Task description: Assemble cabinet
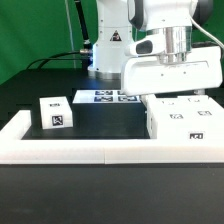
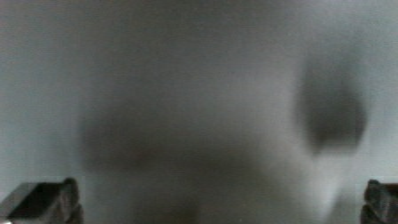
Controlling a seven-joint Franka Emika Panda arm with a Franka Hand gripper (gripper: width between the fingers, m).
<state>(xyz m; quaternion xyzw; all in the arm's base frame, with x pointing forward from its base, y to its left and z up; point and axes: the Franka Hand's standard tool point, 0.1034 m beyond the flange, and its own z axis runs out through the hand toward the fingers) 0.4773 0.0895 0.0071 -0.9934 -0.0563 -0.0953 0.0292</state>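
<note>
**Well along: the cube still loose**

On the exterior view's left, the small cube part [image 1: 55, 112] sits alone on the black bench [image 1: 100, 118], just inside the low white border wall [image 1: 60, 148]. It is a crisp-edged white block that looks like smooth, hard plastic, with a black-and-white tag on its top face and another on its front face.

Towards the middle, further back, the marker board [image 1: 105, 97] lies flat, thin and paper-like beside the chunky parts.

On the exterior view's right stands the box body [image 1: 180, 122], tucked near the wall's corner and well apart from the cube. It is the same matte white plastic, broad and squared, and carries several tags. Faint lines cross its faces, but I cannot tell whether they are seams.

My gripper [image 1: 172, 93] is down low at the box body, its fingertips close to the bench. In the wrist view my fingertips [image 2: 45, 200] stand wide apart. Only a blurred pale surface shows between them, and I cannot tell what it is. I am clamped on nothing.

By my reckoning much of the work is done. The cube has yet to be joined to the body.
</note>
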